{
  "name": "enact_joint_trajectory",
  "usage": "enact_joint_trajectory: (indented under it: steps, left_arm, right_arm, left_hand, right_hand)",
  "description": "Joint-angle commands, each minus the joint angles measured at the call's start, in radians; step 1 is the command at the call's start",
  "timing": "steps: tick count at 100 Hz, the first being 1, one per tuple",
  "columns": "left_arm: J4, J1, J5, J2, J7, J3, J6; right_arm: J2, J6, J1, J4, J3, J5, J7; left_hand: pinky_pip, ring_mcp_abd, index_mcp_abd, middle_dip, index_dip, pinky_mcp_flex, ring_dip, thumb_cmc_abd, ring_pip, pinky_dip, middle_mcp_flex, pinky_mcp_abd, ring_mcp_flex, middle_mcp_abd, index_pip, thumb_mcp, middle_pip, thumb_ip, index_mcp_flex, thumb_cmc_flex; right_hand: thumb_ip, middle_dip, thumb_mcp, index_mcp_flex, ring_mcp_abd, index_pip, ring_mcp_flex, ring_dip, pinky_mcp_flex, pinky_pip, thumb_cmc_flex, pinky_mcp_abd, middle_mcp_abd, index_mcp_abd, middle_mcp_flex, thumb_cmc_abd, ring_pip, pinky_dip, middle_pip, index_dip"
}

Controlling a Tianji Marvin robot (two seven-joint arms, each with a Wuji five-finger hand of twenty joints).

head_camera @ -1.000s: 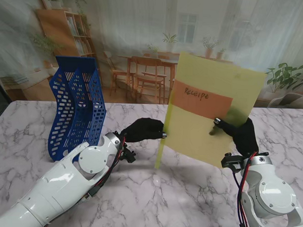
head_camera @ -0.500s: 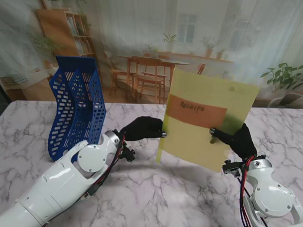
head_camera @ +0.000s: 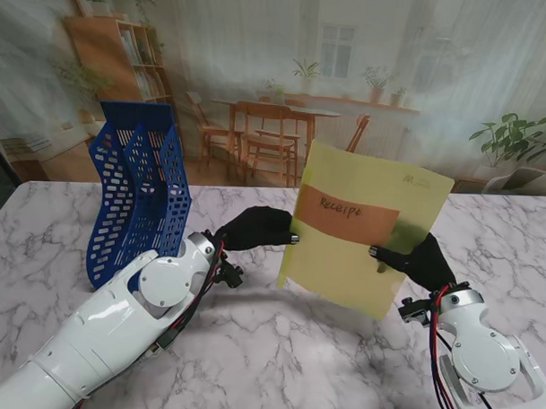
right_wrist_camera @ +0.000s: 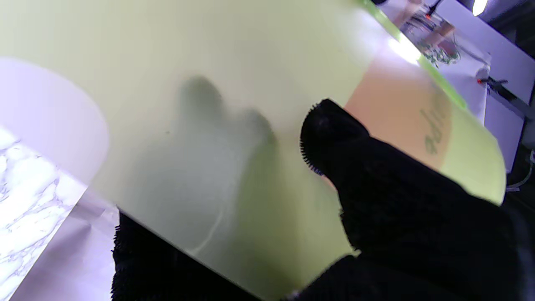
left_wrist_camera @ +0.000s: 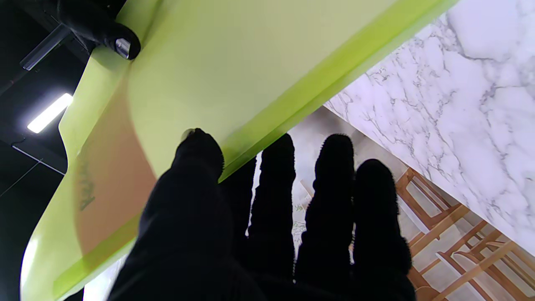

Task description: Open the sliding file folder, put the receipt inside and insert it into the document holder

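Clearly both the left hand [head_camera: 259,229] and right hand [head_camera: 421,260] grip the upright folder [head_camera: 361,261] between them.

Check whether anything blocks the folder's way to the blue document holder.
Only the left hand lies between the yellow folder, held clear of the table by both hands, and the blue document holder; nothing else visible.

A yellow-green folder [head_camera: 366,239] shows an orange receipt [head_camera: 348,212]; blue perforated holder [head_camera: 134,191]; white grey-veined marble table [head_camera: 277,348].

Translucent plastic folder [head_camera: 366,230], perforated plastic holder [head_camera: 134,195], glossy marble table [head_camera: 277,348]
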Motion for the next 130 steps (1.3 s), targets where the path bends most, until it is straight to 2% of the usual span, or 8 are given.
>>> enact_joint_trajectory:
  steps: [1, 38, 73, 87, 117, 125, 129, 130]
  left_arm:
    - [-0.012, -0.006, -0.004, -0.005, -0.011, -0.004, -0.001]
    - [-0.023, 0.0, 0.002, -0.003, -0.009, -0.017, 0.005]
    - [-0.032, 0.006, 0.001, -0.004, -0.006, -0.024, 0.019]
    - [-0.032, 0.007, 0.0, -0.004, -0.004, -0.024, 0.022]
    - [-0.024, 0.011, -0.012, -0.004, -0.014, -0.018, 0.021]
    - [-0.026, 0.014, -0.029, -0.004, -0.021, -0.016, 0.023]
    - [-0.025, 0.014, -0.034, -0.004, -0.024, -0.015, 0.021]
    - [-0.024, 0.014, -0.036, -0.004, -0.024, -0.014, 0.02]
  right_arm:
    - [0.006, 0.002, -0.003, 0.016, -0.01, -0.014, 0.015]
    - [0.026, 0.012, 0.001, 0.027, -0.017, -0.114, 0.064]
    - [0.041, 0.012, 0.009, 0.052, -0.026, -0.253, 0.075]
    - [0.041, 0.011, 0.014, 0.063, -0.031, -0.27, 0.07]
    - [0.013, -0.015, 0.015, 0.073, -0.037, -0.128, -0.007]
    - [0.006, -0.026, 0.011, 0.068, -0.036, -0.069, -0.015]
    - [0.003, -0.029, 0.009, 0.064, -0.034, -0.046, -0.017]
    - [0.003, -0.03, 0.008, 0.063, -0.034, -0.041, -0.017]
  left_hand:
    - [0.047, -0.016, -0.09, 0.009, 0.02, -0.002, 0.011, 0.042, 0.028, 0.023, 0.021, -0.003, 0.016, -0.031, 0.067, 0.045, -0.005, 0.039, 0.024, 0.047]
    - [0.047, -0.013, -0.086, 0.006, 0.015, -0.003, 0.012, 0.044, 0.029, 0.024, 0.018, -0.004, 0.017, -0.028, 0.063, 0.043, -0.005, 0.037, 0.024, 0.047]
    - [0.052, -0.01, -0.082, 0.003, 0.009, -0.003, 0.014, 0.048, 0.033, 0.027, 0.018, 0.0, 0.019, -0.025, 0.058, 0.04, -0.002, 0.037, 0.023, 0.045]
    - [0.055, -0.009, -0.08, 0.003, 0.008, -0.003, 0.015, 0.048, 0.036, 0.028, 0.019, 0.001, 0.02, -0.024, 0.057, 0.039, 0.001, 0.037, 0.024, 0.046]
    - [0.05, -0.01, -0.07, -0.004, 0.001, -0.008, 0.013, 0.054, 0.032, 0.027, 0.002, 0.0, 0.013, -0.017, 0.046, 0.034, -0.004, 0.035, 0.013, 0.038]
    - [0.033, -0.011, -0.046, -0.097, -0.008, -0.016, 0.002, 0.052, 0.01, 0.021, -0.044, -0.003, -0.002, -0.003, -0.015, 0.019, 0.008, 0.033, -0.023, 0.011]
    - [0.012, -0.017, -0.03, -0.128, -0.011, -0.021, -0.014, 0.044, -0.015, 0.01, -0.073, -0.01, -0.015, -0.001, -0.105, 0.007, -0.015, 0.031, -0.06, -0.033]
    - [0.004, -0.018, -0.025, -0.135, -0.015, -0.024, -0.018, 0.045, -0.021, 0.006, -0.082, -0.011, -0.02, 0.014, -0.129, 0.005, -0.023, 0.031, -0.07, -0.048]
  right_hand:
    - [0.032, 0.021, 0.13, 0.054, 0.013, 0.095, 0.043, 0.025, 0.019, 0.023, 0.062, 0.01, 0.013, -0.032, 0.024, 0.028, 0.081, -0.01, 0.059, 0.034]
    - [0.031, 0.03, 0.139, 0.066, 0.018, 0.087, 0.042, 0.036, 0.029, 0.026, 0.062, 0.016, 0.02, -0.021, 0.038, 0.018, 0.109, -0.018, 0.054, 0.034]
    - [0.03, 0.04, 0.143, 0.074, 0.016, 0.082, 0.044, 0.043, 0.04, 0.032, 0.06, 0.019, 0.022, -0.017, 0.046, 0.014, 0.134, -0.023, 0.053, 0.037]
    - [0.03, 0.043, 0.143, 0.074, 0.015, 0.079, 0.043, 0.046, 0.044, 0.034, 0.06, 0.018, 0.026, -0.015, 0.046, 0.016, 0.142, -0.025, 0.054, 0.039]
    - [0.03, 0.044, 0.13, 0.058, 0.011, 0.077, 0.039, 0.029, 0.032, 0.026, 0.061, 0.01, 0.013, -0.024, 0.033, 0.032, 0.112, -0.033, 0.048, 0.051]
    - [0.03, 0.044, 0.128, 0.056, 0.011, 0.077, 0.038, 0.027, 0.03, 0.025, 0.06, 0.007, 0.011, -0.027, 0.03, 0.034, 0.107, -0.034, 0.048, 0.052]
    - [0.031, 0.044, 0.128, 0.057, 0.012, 0.078, 0.039, 0.026, 0.029, 0.024, 0.062, 0.006, 0.012, -0.026, 0.03, 0.034, 0.106, -0.034, 0.048, 0.053]
    - [0.031, 0.044, 0.128, 0.056, 0.011, 0.078, 0.039, 0.026, 0.029, 0.024, 0.061, 0.006, 0.011, -0.027, 0.03, 0.035, 0.106, -0.035, 0.048, 0.053]
